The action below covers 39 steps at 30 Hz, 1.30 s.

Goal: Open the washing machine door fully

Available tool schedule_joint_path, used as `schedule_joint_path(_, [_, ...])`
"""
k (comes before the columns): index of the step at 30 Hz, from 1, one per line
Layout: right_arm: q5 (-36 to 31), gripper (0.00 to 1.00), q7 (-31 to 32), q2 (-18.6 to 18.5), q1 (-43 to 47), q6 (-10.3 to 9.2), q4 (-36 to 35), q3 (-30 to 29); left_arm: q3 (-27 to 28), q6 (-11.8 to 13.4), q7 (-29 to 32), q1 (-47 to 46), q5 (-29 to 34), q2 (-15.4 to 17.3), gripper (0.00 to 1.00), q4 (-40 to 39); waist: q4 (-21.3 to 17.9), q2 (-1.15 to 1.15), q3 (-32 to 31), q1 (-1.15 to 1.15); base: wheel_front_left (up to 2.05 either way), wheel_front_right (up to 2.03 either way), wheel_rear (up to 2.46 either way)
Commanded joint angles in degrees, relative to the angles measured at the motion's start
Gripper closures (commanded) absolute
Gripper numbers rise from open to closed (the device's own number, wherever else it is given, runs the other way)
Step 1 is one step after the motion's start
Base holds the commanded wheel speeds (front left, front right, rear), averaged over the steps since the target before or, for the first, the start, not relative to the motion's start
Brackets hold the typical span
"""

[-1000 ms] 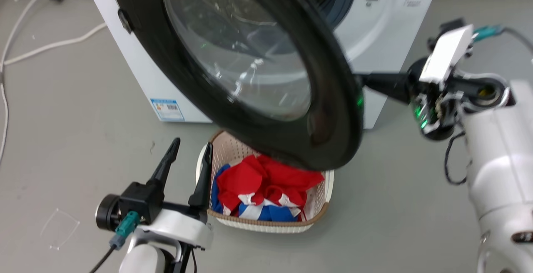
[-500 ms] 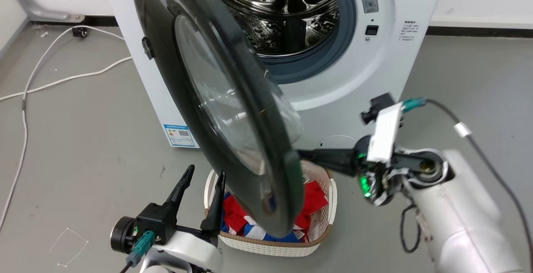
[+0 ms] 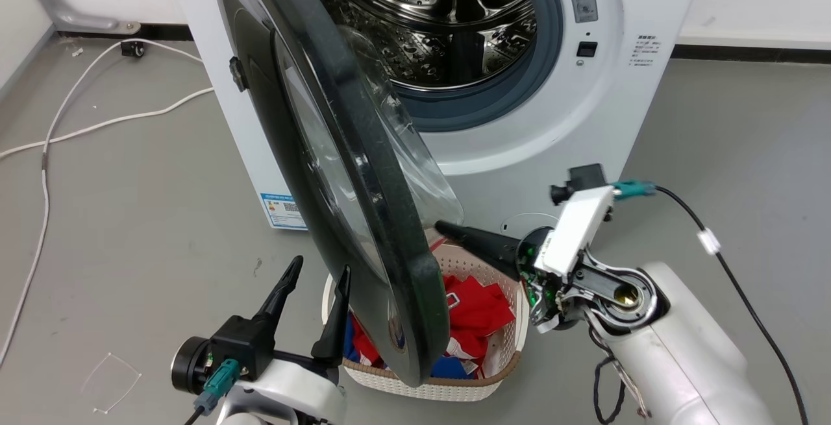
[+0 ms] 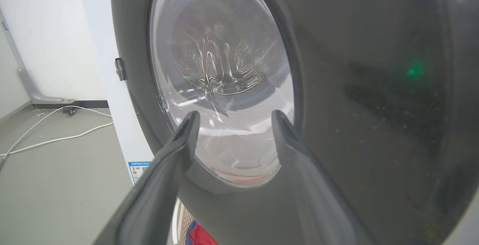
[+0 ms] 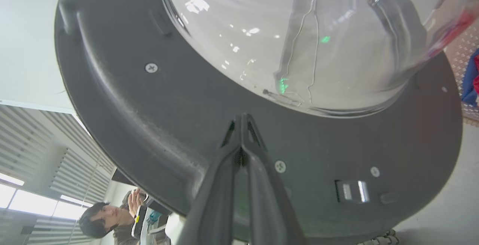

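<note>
The washing machine (image 3: 571, 126) stands white with its steel drum (image 3: 448, 16) exposed. Its washing machine door (image 3: 363, 217), glossy black with a clear glass bowl, hangs from the left hinge, swung out nearly edge-on to the head view. My right gripper (image 3: 445, 227) is shut, holding nothing, its tips pressed against the door's inner black rim (image 5: 187, 125) just below the glass bowl (image 5: 299, 31); the tips (image 5: 242, 117) meet there. My left gripper (image 3: 318, 270) stands open in front of the door's outer face (image 4: 374, 88), fingers (image 4: 187, 132) apart, nothing between them.
A woven laundry basket (image 3: 513, 353) with red and blue clothes sits on the grey floor below the door. White cables (image 3: 97, 126) trail over the floor at the left. A person (image 5: 112, 219) appears in the right wrist view's lower left.
The head camera has shifted. The door has swung further out to the left, from half-open to nearly edge-on. My right gripper followed it leftward, staying shut behind its inner side. The left gripper stayed open.
</note>
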Motion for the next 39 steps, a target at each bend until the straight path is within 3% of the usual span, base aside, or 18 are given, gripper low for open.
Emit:
schedule_joint_path(1, [-1.01,1.0,-2.98,-0.23,1.89,0.01,-0.52,-0.95,0.35,0.05,-0.15,0.67,-0.04,-0.15,0.0,-0.05,-0.24,0.0,-0.26,0.01,0.0,0.0,0.0])
schedule_joint_path(8, [-3.33,1.0,-20.18,-2.37,8.87,0.01,-6.53,-9.0,0.51,0.1,-0.15,1.55,0.19,-0.14,0.0,-0.05,-1.83,0.0,-0.95,0.01,0.0,0.0,0.0])
schedule_joint_path(9, [-3.57,0.7,-22.49,-2.88,10.22,0.01,-7.66,-10.36,0.6,0.1,-0.15,1.71,0.17,-0.07,0.0,-0.01,-2.06,0.0,-1.04,0.01,0.0,0.0,0.0])
schedule_joint_path(10, [-3.87,0.09,-24.72,-3.47,11.51,0.01,-8.99,-11.58,0.72,0.1,-0.15,1.87,0.13,0.01,0.0,-0.03,-2.33,0.0,-1.08,0.01,0.0,0.0,0.0])
schedule_joint_path(11, [-4.12,0.0,-26.89,-3.91,12.9,0.01,-10.35,-12.79,0.83,0.1,-0.15,2.03,0.1,0.07,0.0,-0.02,-2.55,0.0,-1.16,0.01,0.0,0.0,0.0])
schedule_joint_path(15, [-10.26,0.0,-36.32,-7.18,18.89,0.01,-14.55,-15.8,1.29,0.11,-0.15,2.51,0.02,0.45,0.0,0.01,-3.32,0.0,-1.54,0.01,0.0,0.0,0.0])
schedule_joint_path(19, [-22.53,0.0,-44.91,-10.93,22.62,0.01,-16.62,-16.46,2.1,0.19,-0.15,2.91,-0.16,0.77,0.0,0.06,-3.94,0.0,-1.87,0.01,0.0,0.0,0.0])
schedule_joint_path(22, [-30.08,0.0,-47.85,-11.52,25.02,0.01,-18.26,-18.19,2.69,0.34,-0.15,3.41,-0.38,0.87,0.0,0.01,-4.36,0.0,-2.04,0.01,0.0,0.0,0.0])
schedule_joint_path(25, [-43.44,0.0,-49.46,-12.54,26.43,0.01,-19.96,-20.84,3.2,0.38,-0.15,3.49,-0.45,1.01,0.0,-0.13,-4.76,0.0,-2.09,0.01,0.0,0.0,0.0])
schedule_joint_path(30, [-67.11,0.0,-46.72,-7.65,29.6,0.01,-27.14,-24.99,3.9,0.66,-0.15,3.51,-0.25,1.33,0.0,-0.58,-5.17,0.0,-1.7,0.01,0.0,0.0,0.0])
schedule_joint_path(35, [-77.29,0.0,-42.25,-1.97,34.48,-0.01,-32.69,-25.46,4.13,0.75,-0.15,3.33,-0.31,1.22,0.0,-0.45,-5.19,0.0,-1.33,0.01,0.0,0.0,0.0])
schedule_joint_path(39, [-81.44,0.0,-41.8,-0.57,37.3,0.0,-32.53,-25.02,4.1,0.75,-0.15,2.64,-0.36,1.04,0.0,-0.08,-4.86,0.0,-1.38,0.01,0.0,0.0,0.0])
